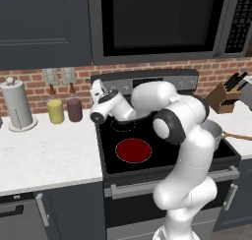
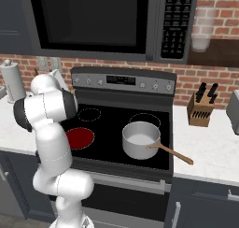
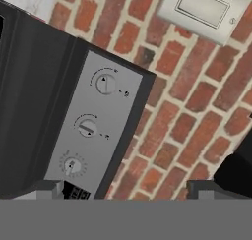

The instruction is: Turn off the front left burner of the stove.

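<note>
- My two-finger gripper (image 1: 96, 90), on my white arm, hangs above the back left corner of the black glass-top stove (image 1: 162, 150); its jaws are spread wide and hold nothing.
- The large round front left burner (image 1: 133, 150) glows red in the cooktop glass, near the front edge.
- In the hand view, three small round steel knobs (image 3: 87, 127) sit in a row on the steel back panel (image 3: 98, 131), beside the red brick wall (image 3: 172, 121).
- A steel saucepan with a wooden handle (image 2: 140, 139) stands on the stove's right side.
</note>
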Tool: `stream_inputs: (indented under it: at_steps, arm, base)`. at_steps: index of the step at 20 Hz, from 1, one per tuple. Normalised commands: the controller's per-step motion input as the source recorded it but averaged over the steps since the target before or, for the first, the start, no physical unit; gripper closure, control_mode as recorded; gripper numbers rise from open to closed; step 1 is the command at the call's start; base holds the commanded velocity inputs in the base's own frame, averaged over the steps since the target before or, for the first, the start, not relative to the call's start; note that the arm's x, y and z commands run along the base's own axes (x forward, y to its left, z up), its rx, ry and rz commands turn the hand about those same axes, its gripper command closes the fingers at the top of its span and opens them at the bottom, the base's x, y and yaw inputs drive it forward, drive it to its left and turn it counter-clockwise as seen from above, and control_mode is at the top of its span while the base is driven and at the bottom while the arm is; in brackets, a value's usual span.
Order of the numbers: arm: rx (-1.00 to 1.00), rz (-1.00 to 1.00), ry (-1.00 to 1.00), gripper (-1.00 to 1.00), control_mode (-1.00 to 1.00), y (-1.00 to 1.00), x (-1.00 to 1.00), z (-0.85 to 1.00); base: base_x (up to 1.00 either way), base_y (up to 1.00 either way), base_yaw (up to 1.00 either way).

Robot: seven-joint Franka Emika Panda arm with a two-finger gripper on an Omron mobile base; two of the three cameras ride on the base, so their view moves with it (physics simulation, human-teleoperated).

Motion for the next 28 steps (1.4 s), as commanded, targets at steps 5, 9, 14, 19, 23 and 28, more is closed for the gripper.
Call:
stream_inputs:
  at_steps: [5, 9, 14, 19, 23, 28]
  arm:
    - [-0.01, 0.00, 0.00, -1.00, -1.00, 0.15, 0.22, -0.19]
    - [0.00, 0.00, 0.00, -1.00, -1.00, 0.08, 0.21, -0.17]
    - [0.00, 0.00, 0.00, -1.00, -1.00, 0.00, 0.15, -0.18]
    - [0.00, 0.00, 0.00, -1.00, -1.00, 0.00, 0.13, -0.13]
    - [0.00, 0.00, 0.00, -1.00, -1.00, 0.00, 0.25, -0.04]
    - [0.00, 0.00, 0.00, -1.00, -1.00, 0.00, 0.39, 0.00]
  base:
    - [0.00, 0.00, 0.00]
    - [0.00, 0.00, 0.00]
    - [0.00, 0.00, 0.00]
    - [0.00, 0.00, 0.00]
    - [0.00, 0.00, 0.00]
    - [0.00, 0.00, 0.00]
